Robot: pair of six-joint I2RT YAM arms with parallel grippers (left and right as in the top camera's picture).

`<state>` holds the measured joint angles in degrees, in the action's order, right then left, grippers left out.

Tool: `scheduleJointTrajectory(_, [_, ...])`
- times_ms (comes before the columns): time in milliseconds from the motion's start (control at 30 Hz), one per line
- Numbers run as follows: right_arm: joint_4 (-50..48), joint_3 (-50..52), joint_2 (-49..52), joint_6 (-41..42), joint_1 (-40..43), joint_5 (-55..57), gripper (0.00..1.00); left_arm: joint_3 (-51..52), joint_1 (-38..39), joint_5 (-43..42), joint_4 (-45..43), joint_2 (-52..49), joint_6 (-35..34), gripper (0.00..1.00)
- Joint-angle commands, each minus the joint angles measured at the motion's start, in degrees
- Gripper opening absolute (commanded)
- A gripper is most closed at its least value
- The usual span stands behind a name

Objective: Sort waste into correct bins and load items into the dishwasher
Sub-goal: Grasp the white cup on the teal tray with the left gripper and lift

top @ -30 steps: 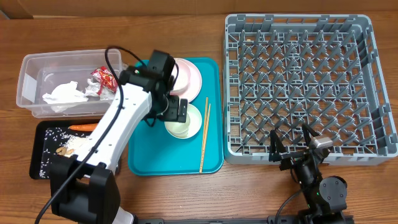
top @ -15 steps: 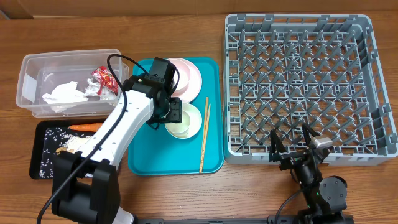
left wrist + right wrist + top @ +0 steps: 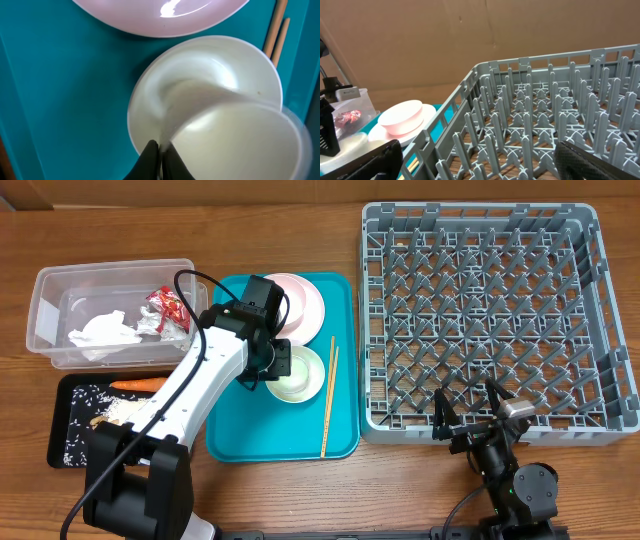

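Where the left claw (image 3: pixel 272 362) sits: low over the teal tray (image 3: pixel 280 435), at the rim of one small white bowl (image 3: pixel 300 375).
Left claw, state: pinched tight together. I cannot tell if the bowl's rim or the cup's rim is between its fingers.
Cup: one small white cup (image 3: pixel 235 140), blurry, sitting inside that bowl.
Other bowl: one pink bowl (image 3: pixel 400 116), right side up on the plate.
Plate: one round pale-pink plate (image 3: pixel 312 305), at the far end of the teal tray, just beside the first bowl.
Chopsticks: two thin wooden chopsticks (image 3: pixel 329 400), side by side on the teal tray, right of the bowl.
Right claw (image 3: pixel 468 408): fingers spread wide, nothing in them, by the near wall of the rack.
Rack: one big grey dish rack (image 3: pixel 600 310) full of upright pegs, right of the teal tray.
Bins: two, both left of the teal tray.
Clear tub (image 3: pixel 45 330): one red-and-silver wrapper (image 3: pixel 168 305) and one white tissue (image 3: pixel 100 332) inside.
Black tray (image 3: pixel 65 450): one orange carrot (image 3: pixel 135 384), beige scraps (image 3: pixel 100 422) and lots of rice grains (image 3: pixel 75 415), too many to count.
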<state>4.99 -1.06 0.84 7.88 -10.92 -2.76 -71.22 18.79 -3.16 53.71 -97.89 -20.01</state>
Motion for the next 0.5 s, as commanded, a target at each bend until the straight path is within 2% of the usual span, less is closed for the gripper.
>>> scheduleJointTrajectory(0, [-0.39, 0.59, -0.66, -0.17, 0.17, -0.35, 1.0, 0.63, 0.66, -0.31, 0.15, 0.48, -0.39, 0.04])
scheduleJointTrajectory(233, [-0.39, 0.59, -0.66, -0.17, 0.17, -0.35, 1.0, -0.24, 0.33, -1.49, 0.48, 0.98, 0.15, 0.04])
scheduleJointTrajectory(467, [-0.39, 0.59, -0.66, -0.17, 0.17, -0.35, 1.0, -5.07, -3.85, -11.56, 0.52, 6.64, 4.2, 0.04])
